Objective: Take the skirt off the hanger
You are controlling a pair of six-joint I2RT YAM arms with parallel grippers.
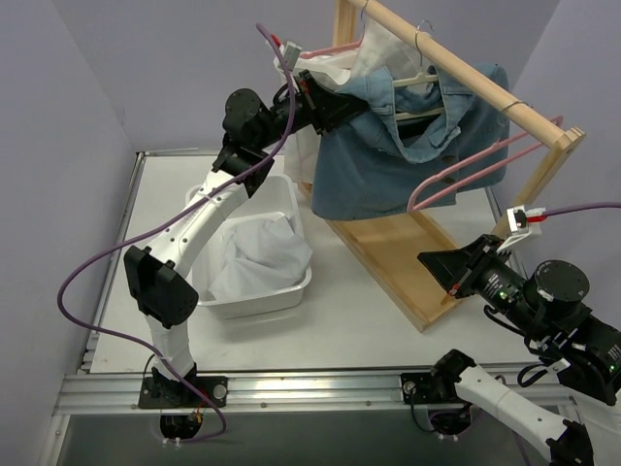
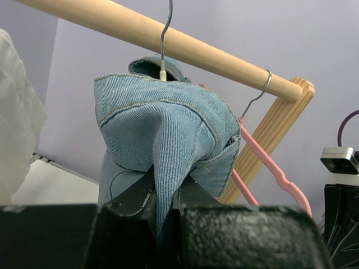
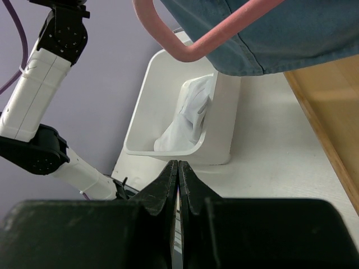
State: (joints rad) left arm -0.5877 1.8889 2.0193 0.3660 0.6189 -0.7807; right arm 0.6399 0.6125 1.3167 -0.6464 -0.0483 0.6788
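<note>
At the left, a white bin [image 1: 254, 307] with white cloth stands on the table [image 1: 354, 311]. Beyond it, the left pincer [image 1: 332, 105] is clamped on a fold of the denim shirt [image 1: 383, 165], which hangs on its hanger [image 2: 162, 45] from the wooden rail [image 1: 456, 63]. At the near right, the right pincer [image 1: 432, 260] is closed and holds nothing.

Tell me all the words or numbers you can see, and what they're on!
None can be read.
The denim shirt, white bin and wooden rack show no writing.
The grey and red plug by the right arm is too small to tell.
</note>
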